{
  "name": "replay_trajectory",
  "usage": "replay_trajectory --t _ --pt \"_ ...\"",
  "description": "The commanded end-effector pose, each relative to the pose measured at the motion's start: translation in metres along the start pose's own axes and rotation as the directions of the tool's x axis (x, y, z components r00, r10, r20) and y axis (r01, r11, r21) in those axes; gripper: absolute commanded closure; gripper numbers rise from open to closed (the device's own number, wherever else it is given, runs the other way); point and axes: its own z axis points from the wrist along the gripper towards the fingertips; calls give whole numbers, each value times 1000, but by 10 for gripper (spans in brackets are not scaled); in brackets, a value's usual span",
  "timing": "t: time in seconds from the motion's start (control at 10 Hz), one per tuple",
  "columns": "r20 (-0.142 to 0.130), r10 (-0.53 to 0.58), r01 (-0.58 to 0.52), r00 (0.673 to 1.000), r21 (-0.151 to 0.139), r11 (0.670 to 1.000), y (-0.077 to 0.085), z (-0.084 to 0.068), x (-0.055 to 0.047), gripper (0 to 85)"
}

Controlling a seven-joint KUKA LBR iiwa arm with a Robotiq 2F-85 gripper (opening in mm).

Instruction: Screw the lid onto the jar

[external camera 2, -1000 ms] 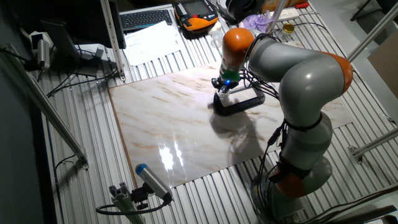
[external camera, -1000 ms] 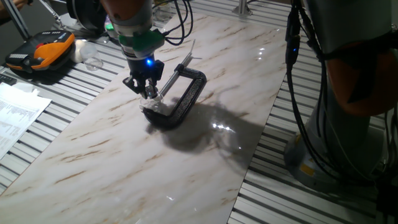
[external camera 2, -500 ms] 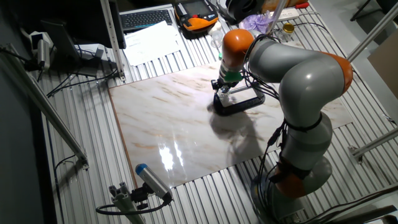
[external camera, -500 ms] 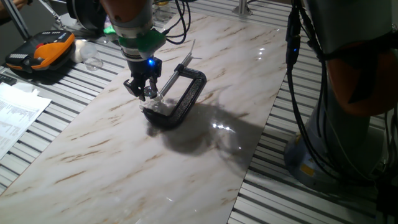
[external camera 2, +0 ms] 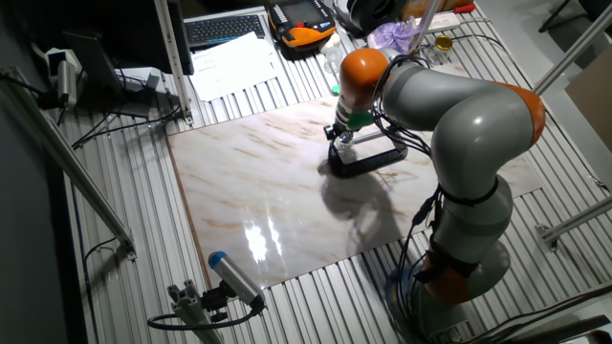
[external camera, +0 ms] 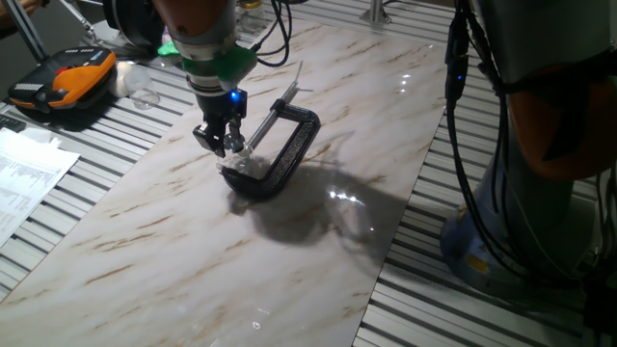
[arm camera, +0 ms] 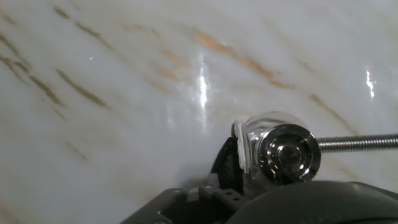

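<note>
Gripper [external camera: 226,145], jaws part open, is slightly above the lid [arm camera: 288,155] on the clamped jar [arm camera: 264,124]; bench [external camera: 289,251] edges well apart.

A marble-patterned tabletop [external camera: 145,231] carries a black C-clamp [external camera: 289,154].

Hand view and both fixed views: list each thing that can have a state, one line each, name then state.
lid: sitting on top of the jar, shiny face to the camera.
jar: held in the C-clamp, lid on.
C-clamp: lying flat on the marble slab, screw rod run in toward the jar.
gripper: just above the lid, pointing down; part open.
</note>
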Motion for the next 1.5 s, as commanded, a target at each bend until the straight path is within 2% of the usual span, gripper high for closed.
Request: replay_trajectory --t 0.0,0.2,0.6,0.9,1.2,1.3,1.4 --pt "23 -385 386 923 -38 922 0 0 0 340" --pt "26 -385 386 923 -41 922 0 1 0 340" --pt "10 -386 386 922 -43 921 -1 3 -1 340" --pt "-31 -388 387 921 -44 921 -1 3 -1 340" --pt "-58 -389 388 919 -31 921 -1 3 -2 340" --pt "-72 -390 389 918 -31 921 -1 3 -2 510" --pt "-77 -390 389 918 -28 921 -1 3 -2 510"
